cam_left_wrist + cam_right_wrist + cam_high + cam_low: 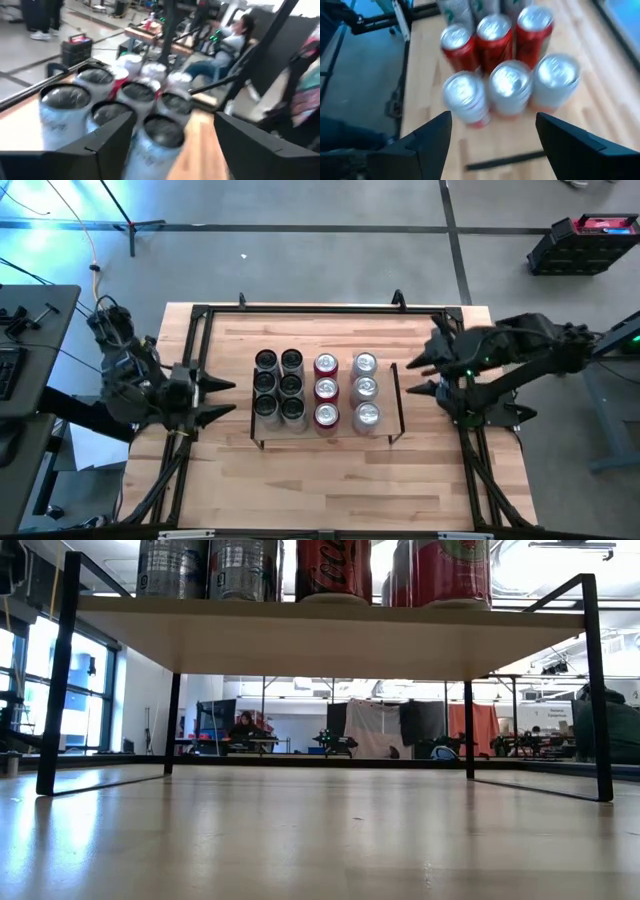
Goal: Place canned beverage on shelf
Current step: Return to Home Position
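Logger: Shelf (320, 640) position?

Spotter: Sitting in the middle of the table (330, 480), between the two arms. Twelve cans are standing upright on the shelf in four near-to-far columns. The grey cans (291, 385) are filling the two left columns, the red cans (326, 390) come next, and the pink-white cans (366, 389) are on the right. Rows are lining up tidily and nothing is tipping.

Logger: Arms?

Spotter: Just left of the shelf, the left gripper (233, 398) is hovering with fingers spread wide, carrying nothing. Just right of the shelf, the right gripper (410, 378) is hovering the same way, wide and empty. Neither is touching a can.

Logger: Handling, if one needs shifting?

Spotter: I'm judging them full, so fairly heavy for their size. They're stiff, though the thin walls would probably dent under a hard squeeze. The painted sides are looking smooth, so likely slippery. I'm reckoning the best hold is across the round body at mid-height, not at the rim. Neighbours are standing very close, so fingers would be fitting only at the outer columns, or coming in carefully from above.

Logger: Task state?

Spotter: Looking done. Every can in view is standing on the shelf.
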